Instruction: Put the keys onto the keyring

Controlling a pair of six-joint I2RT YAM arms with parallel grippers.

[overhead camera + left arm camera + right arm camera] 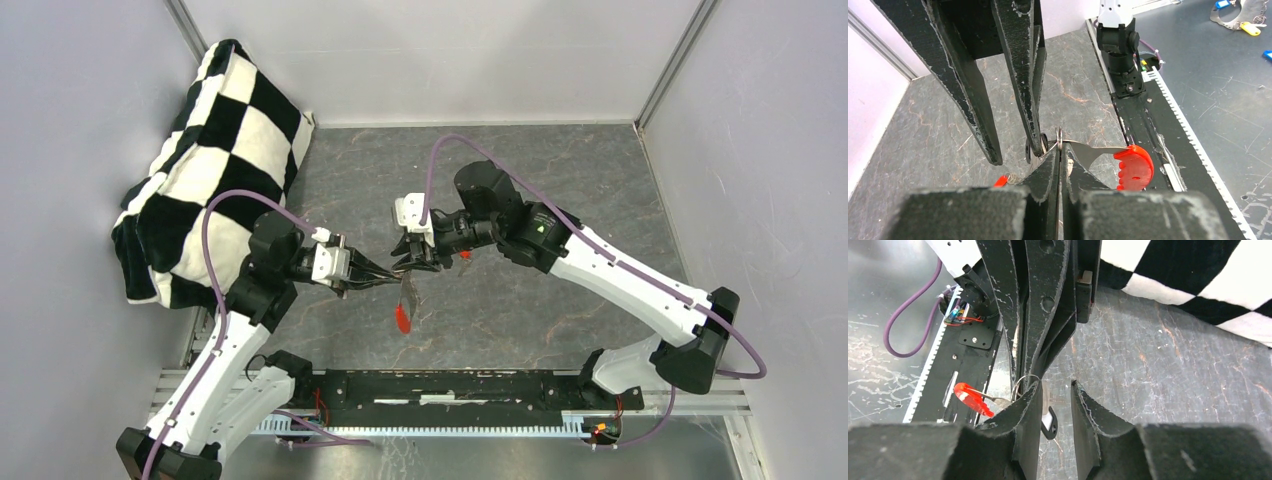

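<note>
Left wrist, keyring [1128, 165] pinched in left hand [1060, 152], red end jutting right

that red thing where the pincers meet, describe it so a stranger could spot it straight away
On the grey marbled table, find where the left pincer and right pincer meet tip to tip. The red-ended metal piece sticks out just nearside of that spot. Its flat grey blade ends in a ridged, bright red curved head, unlike the black fingers and thin wire ring beside it.

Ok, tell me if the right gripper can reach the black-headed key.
Probably yes: the right gripper stands open around the black-headed key, nothing between; the left gripper, shut on the keyring, crowds close.
</note>
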